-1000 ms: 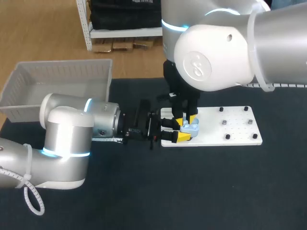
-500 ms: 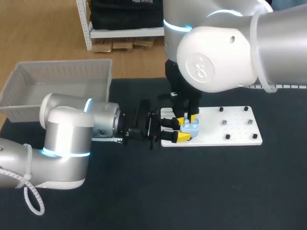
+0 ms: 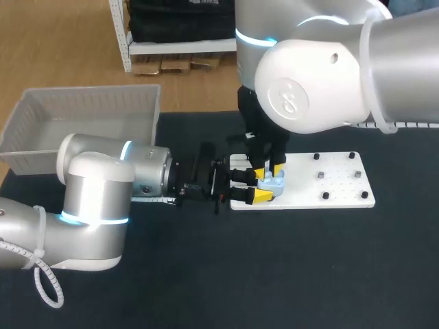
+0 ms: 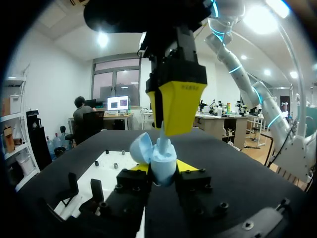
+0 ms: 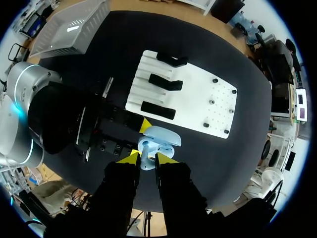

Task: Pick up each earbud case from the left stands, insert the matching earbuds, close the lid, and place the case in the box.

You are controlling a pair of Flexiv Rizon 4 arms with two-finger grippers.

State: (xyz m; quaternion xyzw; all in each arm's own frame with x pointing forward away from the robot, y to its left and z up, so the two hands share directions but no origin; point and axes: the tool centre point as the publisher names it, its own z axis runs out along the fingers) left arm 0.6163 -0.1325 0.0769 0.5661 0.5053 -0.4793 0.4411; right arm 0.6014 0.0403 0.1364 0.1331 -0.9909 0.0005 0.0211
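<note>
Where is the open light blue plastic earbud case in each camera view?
Head view: the open light blue plastic earbud case is at the left end of the white pegged board.
Left wrist view: case between the left pincer's yellow tips.
Right wrist view: case just ahead of the right pincer, near the board's edge.
Shared landmark: the white pegged board.

Left arm (image 3: 96, 205) in from left, forearm low and level; left gripper (image 3: 254, 186) horizontal, yellow tips clamped on earbud case (image 3: 274, 182). Right arm (image 3: 309, 82) overhead, wrist pointing straight down; right gripper (image 3: 268, 166) vertical above case, tips pinching earbud (image 4: 162, 131)
</note>
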